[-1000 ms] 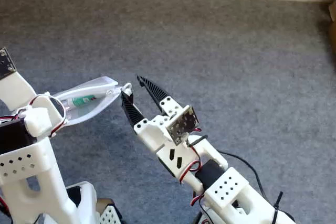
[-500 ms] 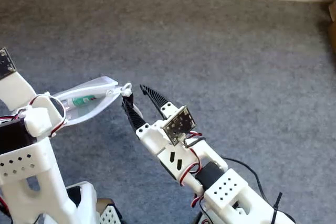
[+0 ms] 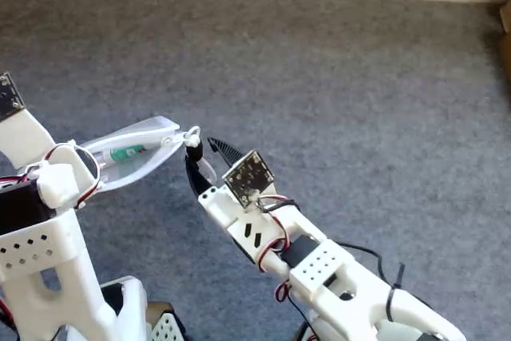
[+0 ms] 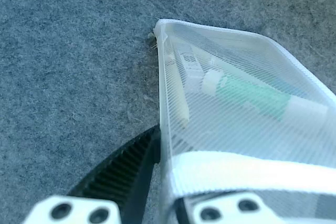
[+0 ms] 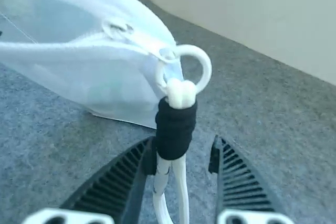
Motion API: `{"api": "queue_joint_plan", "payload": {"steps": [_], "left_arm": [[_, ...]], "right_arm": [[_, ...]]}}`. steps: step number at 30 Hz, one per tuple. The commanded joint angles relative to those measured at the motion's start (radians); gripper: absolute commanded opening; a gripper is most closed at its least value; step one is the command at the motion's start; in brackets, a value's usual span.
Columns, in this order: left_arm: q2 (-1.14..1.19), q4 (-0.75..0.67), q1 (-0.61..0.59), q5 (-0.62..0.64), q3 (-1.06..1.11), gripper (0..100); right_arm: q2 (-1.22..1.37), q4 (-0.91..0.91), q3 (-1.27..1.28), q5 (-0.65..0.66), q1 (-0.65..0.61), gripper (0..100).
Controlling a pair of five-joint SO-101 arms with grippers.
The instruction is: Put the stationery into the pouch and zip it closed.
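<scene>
Right wrist view: right gripper (image 5: 182, 153) spread, jaws either side of the zipper pull (image 5: 176, 121); one finger touches its black bead, the other sits just apart. Left gripper (image 4: 165, 153) clamped on the pouch (image 3: 132, 153) at its opposite end, over grey carpet (image 3: 359, 69). Stationery (image 4: 247, 95) inside already. Step judged: zipping. Next: pinch the pull, draw along the zip against the left's brace. How far the zip is shut, cannot tell.

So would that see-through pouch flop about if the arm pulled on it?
Probably floppy: the pouch is thin mesh fabric, bulging around the stationery inside. Likely light, since the left gripper holds it by one end. Its zip cord hangs limp.
</scene>
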Motion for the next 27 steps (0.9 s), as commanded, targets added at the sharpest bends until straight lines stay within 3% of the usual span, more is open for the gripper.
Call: {"api": "queue_joint_plan", "payload": {"steps": [1,27], "left_arm": [[-0.01,-0.023,0.012,-0.012,-0.001,1],[-0.01,-0.023,0.012,-0.012,0.001,1]], "right_arm": [[0.001,-0.093,-0.064,0.008,-0.012,15.9],[0.013,-0.105,-0.073,0.008,-0.015,15.9]]}}
